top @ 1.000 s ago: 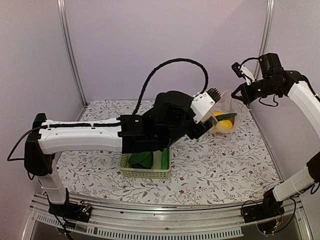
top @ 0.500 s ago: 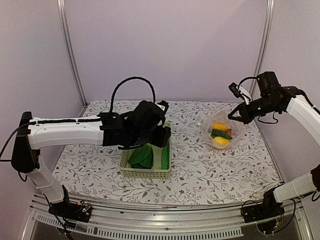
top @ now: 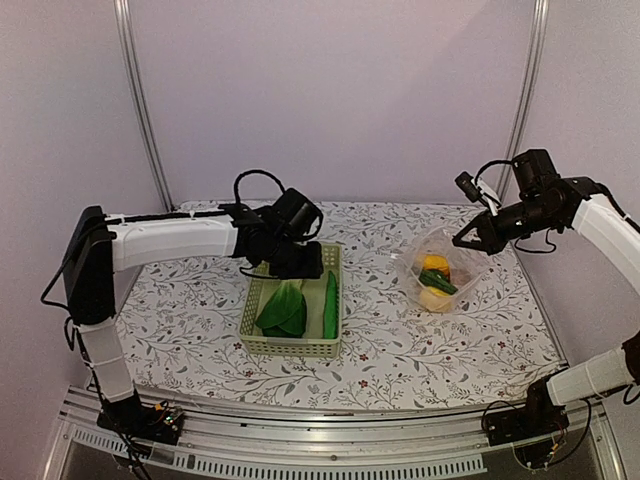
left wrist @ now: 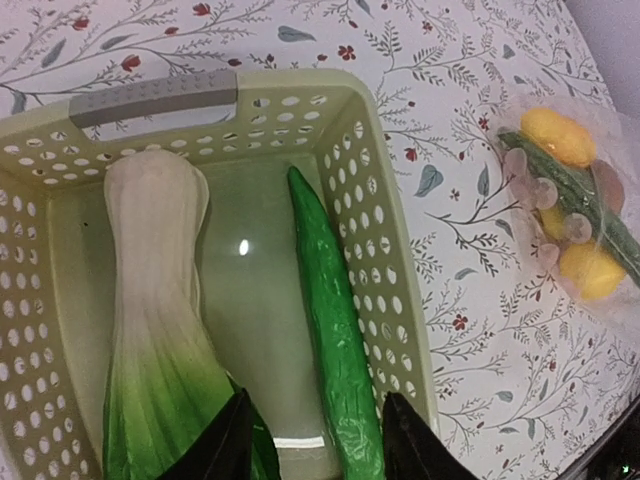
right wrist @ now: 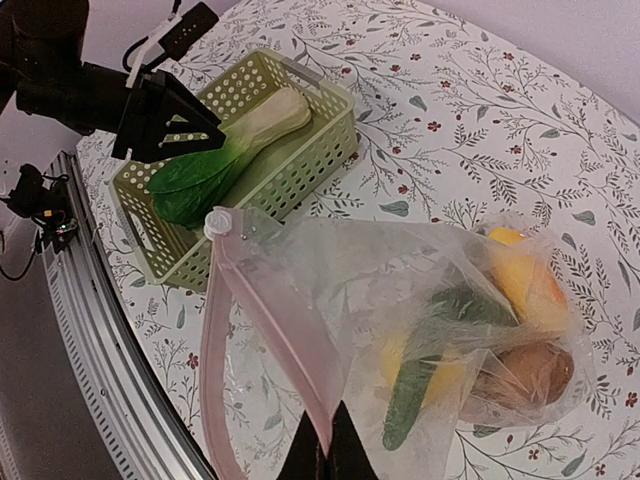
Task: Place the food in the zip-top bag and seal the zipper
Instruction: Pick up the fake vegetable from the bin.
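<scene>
The zip-top bag (top: 440, 275) lies at the right and holds yellow lemons (right wrist: 520, 270), a green cucumber (right wrist: 430, 350) and a brown piece (right wrist: 525, 375). My right gripper (top: 468, 237) is shut on the bag's mouth edge (right wrist: 327, 450), holding up the pinkish zipper strip (right wrist: 265, 320). The mouth gapes open. My left gripper (top: 305, 262) is open and empty above the far end of the pale green basket (top: 290, 345). Its tips (left wrist: 320, 445) straddle a second cucumber (left wrist: 335, 330) lying beside the bok choy (left wrist: 160, 330).
The basket (left wrist: 380, 200) stands mid-table, with its grey handle (left wrist: 155, 98) at the far end. The bag (left wrist: 570, 200) lies to its right on the floral cloth (top: 400, 340). Metal frame posts stand at the back corners and a rail (right wrist: 110, 370) runs along the near edge.
My left arm has drawn back from the bag to over the basket's far end. My right gripper has dropped slightly, still holding the bag's edge, and the bag has shifted a little.
</scene>
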Action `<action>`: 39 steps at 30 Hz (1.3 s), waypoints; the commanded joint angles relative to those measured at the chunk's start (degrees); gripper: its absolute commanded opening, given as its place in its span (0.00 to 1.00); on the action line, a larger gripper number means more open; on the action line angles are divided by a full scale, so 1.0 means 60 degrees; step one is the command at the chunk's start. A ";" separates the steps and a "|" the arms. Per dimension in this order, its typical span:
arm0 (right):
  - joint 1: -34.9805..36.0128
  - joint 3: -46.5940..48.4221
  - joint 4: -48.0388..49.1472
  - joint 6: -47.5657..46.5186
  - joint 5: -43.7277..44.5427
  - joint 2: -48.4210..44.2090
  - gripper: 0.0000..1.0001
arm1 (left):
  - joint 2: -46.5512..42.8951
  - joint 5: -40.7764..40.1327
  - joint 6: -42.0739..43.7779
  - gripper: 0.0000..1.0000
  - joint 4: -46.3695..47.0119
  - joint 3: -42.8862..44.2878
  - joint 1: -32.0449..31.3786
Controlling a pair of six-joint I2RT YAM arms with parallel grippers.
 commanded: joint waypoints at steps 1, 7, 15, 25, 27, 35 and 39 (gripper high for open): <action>-0.0013 -0.0162 -0.0044 -0.0118 -0.0157 -0.0130 0.00 | 0.0741 0.0713 -0.0113 0.43 -0.0024 0.0633 0.0429; -0.0006 -0.0246 -0.0062 -0.0115 -0.0132 -0.0238 0.00 | 0.1553 0.1066 -0.0041 0.39 0.0228 0.1105 0.0724; -0.0013 -0.0426 -0.0037 -0.0108 -0.0132 -0.0371 0.00 | 0.2788 0.1497 0.0243 0.41 -0.0097 0.2158 0.0839; -0.0011 -0.0470 -0.0023 -0.0135 -0.0267 -0.0334 0.00 | 0.3804 0.0986 0.0235 0.48 -0.0747 0.3188 0.0862; -0.0009 -0.0511 0.0036 -0.0123 -0.0267 -0.0339 0.00 | 0.3903 0.0957 0.0203 0.49 -0.0723 0.3230 0.0880; -0.0009 -0.0502 0.0041 -0.0107 -0.0381 -0.0300 0.00 | 0.4430 0.1074 0.0007 0.42 -0.0636 0.3458 0.0906; -0.0007 -0.0515 0.0005 -0.0121 -0.0355 -0.0292 0.00 | 0.4734 0.1039 0.0021 0.40 -0.0888 0.3759 0.0907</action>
